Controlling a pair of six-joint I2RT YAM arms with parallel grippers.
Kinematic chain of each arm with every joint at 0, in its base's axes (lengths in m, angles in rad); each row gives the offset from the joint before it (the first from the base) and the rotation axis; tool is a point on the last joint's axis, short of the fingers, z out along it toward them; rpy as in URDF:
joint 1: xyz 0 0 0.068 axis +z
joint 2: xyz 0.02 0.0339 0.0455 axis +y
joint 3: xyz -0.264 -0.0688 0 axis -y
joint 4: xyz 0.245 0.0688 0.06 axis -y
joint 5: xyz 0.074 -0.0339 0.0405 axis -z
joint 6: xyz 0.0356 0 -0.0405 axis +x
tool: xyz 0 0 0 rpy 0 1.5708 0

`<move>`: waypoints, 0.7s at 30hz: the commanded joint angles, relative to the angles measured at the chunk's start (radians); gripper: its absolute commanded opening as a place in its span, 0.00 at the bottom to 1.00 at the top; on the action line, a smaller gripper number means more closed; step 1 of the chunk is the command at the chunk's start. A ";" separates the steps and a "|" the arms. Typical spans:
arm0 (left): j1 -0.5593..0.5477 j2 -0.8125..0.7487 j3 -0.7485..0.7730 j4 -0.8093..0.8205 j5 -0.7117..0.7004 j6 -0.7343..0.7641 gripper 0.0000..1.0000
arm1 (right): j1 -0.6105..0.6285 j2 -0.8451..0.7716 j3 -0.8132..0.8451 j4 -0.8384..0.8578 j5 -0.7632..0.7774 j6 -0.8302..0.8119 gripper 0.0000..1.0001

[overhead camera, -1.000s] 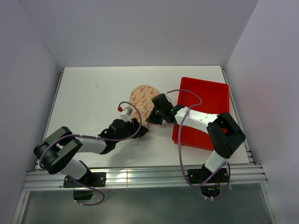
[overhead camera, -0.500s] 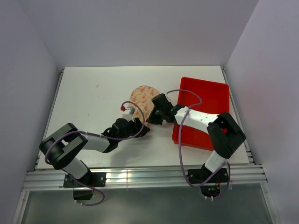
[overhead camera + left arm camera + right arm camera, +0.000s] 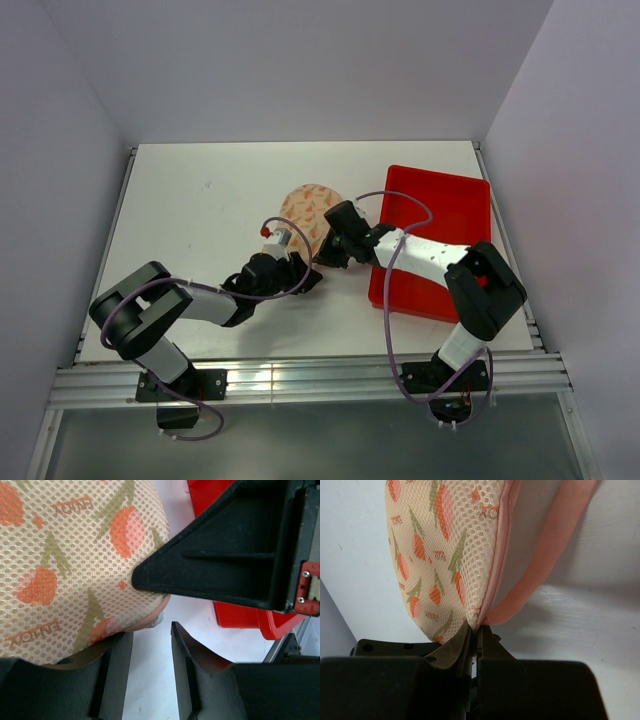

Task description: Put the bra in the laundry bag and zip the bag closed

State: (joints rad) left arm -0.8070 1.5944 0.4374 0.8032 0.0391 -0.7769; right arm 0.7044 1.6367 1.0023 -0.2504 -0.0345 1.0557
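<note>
Laundry bag (image 3: 305, 212) sits mid-tabletop (image 3: 190, 190), just left of the red tray (image 3: 445, 215), lobes folded together, printed mesh shell up. Bra isn't visible in any view; I judge it's inside but can't confirm. Handling: the bag is light, thin mesh over a soft shell. I expect it to slide on the tabletop and buckle if pushed, so it needs one hold as an anchor while the other pulls along the pink zipper (image 3: 501, 555). Best purchase is the seam end where the pink loop (image 3: 555, 550) joins, or the slider; the fabric panels look too floppy. Right gripper (image 3: 474, 630) has exactly that spot, jaws closed tight on the seam at the loop's root, arm reaching in low from the tray side. Left gripper (image 3: 150, 632) comes in low from the near left, forearm close over the tabletop, jaws at a narrow gap with nothing between them, bag rim lying on one finger. A small pale bit at the rim just above the gap could be the slider, but it's too blurred to tell. Can't tell how far the zip is closed.
</note>
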 commanded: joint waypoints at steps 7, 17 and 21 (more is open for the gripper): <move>0.002 0.012 0.047 0.073 -0.084 0.048 0.40 | 0.021 -0.074 0.045 -0.073 -0.031 -0.048 0.00; 0.000 0.010 0.029 0.126 -0.090 0.060 0.39 | 0.021 -0.081 0.041 -0.113 -0.057 -0.092 0.00; 0.000 -0.007 0.018 0.137 -0.090 0.071 0.39 | 0.023 -0.078 0.032 -0.118 -0.074 -0.106 0.00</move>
State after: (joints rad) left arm -0.8135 1.6001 0.4454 0.8417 0.0021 -0.7441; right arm 0.7044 1.6066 1.0145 -0.2970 -0.0376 0.9852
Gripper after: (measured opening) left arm 0.388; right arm 0.034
